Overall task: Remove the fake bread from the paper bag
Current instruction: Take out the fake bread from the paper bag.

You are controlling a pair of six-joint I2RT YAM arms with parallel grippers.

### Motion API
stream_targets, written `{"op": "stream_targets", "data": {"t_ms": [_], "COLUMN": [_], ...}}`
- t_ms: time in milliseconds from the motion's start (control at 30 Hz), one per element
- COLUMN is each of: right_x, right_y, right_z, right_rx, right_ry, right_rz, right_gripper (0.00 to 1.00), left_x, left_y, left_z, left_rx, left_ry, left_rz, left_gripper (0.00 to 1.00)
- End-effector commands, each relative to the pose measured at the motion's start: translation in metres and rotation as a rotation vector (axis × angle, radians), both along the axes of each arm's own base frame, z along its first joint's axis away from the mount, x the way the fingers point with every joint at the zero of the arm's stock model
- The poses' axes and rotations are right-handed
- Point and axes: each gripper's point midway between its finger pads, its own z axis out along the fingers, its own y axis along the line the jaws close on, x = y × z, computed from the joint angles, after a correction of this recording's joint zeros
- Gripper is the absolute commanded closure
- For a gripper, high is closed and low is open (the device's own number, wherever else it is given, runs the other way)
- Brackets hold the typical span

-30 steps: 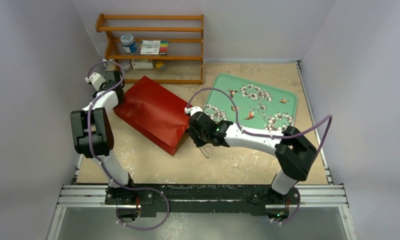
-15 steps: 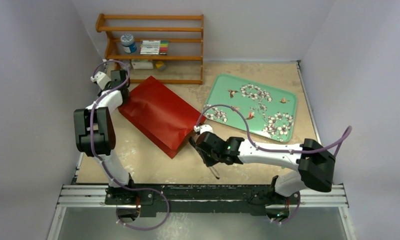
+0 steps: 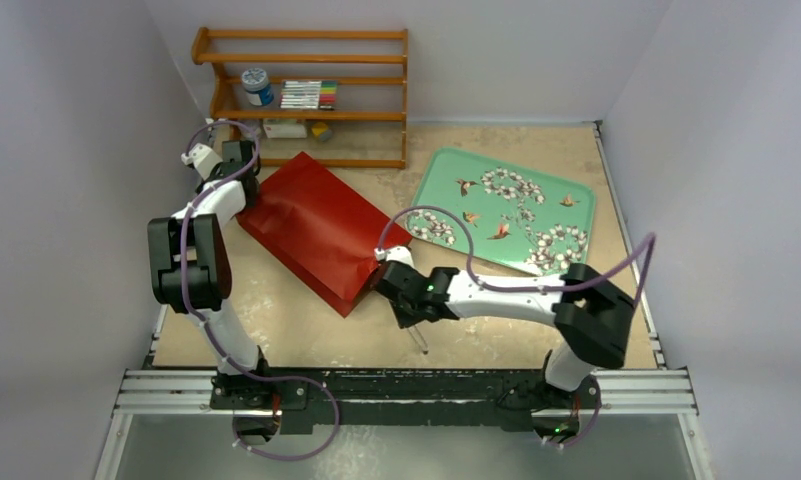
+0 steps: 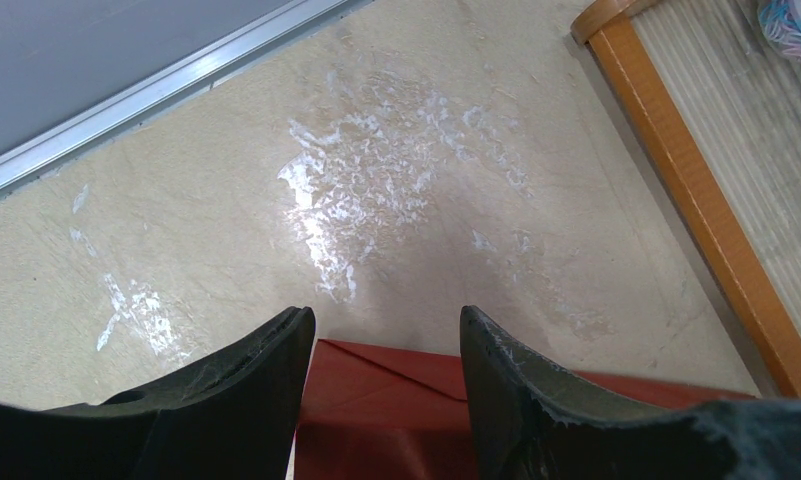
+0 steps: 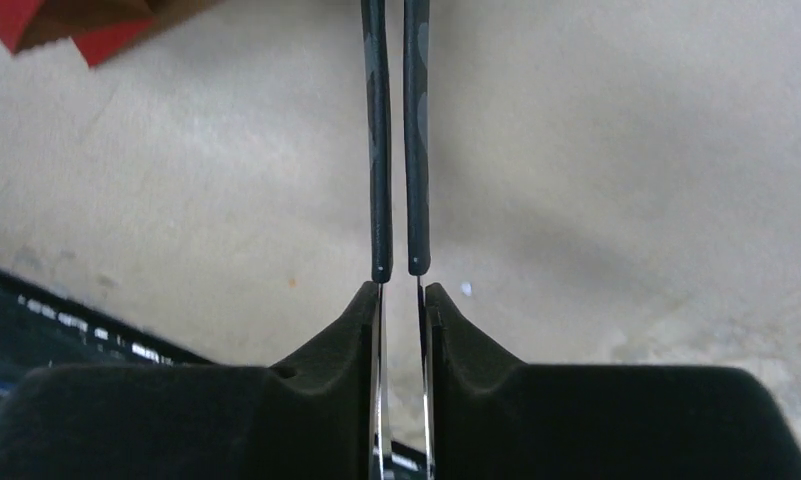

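Paper bag (image 3: 319, 229) lies flat on bench (image 3: 496, 330). L end effector (image 4: 384, 350) open over its far corner. R end effector (image 5: 397, 150) beside zigzag rim, nearly closed, holding tongs (bread not visible).

bread hidden inside paper bag (image 3: 318, 227), shelf (image 3: 306, 75) items too small

A paper bag (image 3: 318, 229) lies flat on the bench (image 3: 476, 330), a tray (image 3: 504, 210) to its right, a shelf rack (image 3: 306, 92) behind.
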Motion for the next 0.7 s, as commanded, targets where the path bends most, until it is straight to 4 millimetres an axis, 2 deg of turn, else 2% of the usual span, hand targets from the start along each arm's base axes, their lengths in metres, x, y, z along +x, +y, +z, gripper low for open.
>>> {"op": "stream_targets", "data": {"t_ms": [0, 100, 333, 500, 667], "right_x": [0.026, 0.032, 0.029, 0.039, 0.039], "right_y": [0.023, 0.027, 0.015, 0.018, 0.023], "right_z": [0.005, -0.001, -0.024, -0.023, -0.021], "right_rx": [-0.013, -0.029, -0.069, -0.047, -0.029], "right_ry": [-0.079, -0.081, -0.052, -0.071, -0.077], "right_rz": [-0.004, -0.015, -0.044, -0.041, -0.003], "right_gripper": [0.74, 0.62, 0.46, 0.45, 0.46], "left_x": [0.006, 0.005, 0.003, -0.001, 0.000], "left_y": [-0.002, -0.001, -0.005, -0.006, -0.007], "left_z": [0.027, 0.027, 0.024, 0.020, 0.023], "left_rx": [0.014, 0.011, -0.008, -0.014, -0.018], "left_ry": [-0.054, -0.058, -0.064, -0.060, -0.071], "left_rz": [0.003, 0.004, 0.003, 0.007, 0.008], "left_gripper": [0.45, 0.45, 0.45, 0.45, 0.45]}}
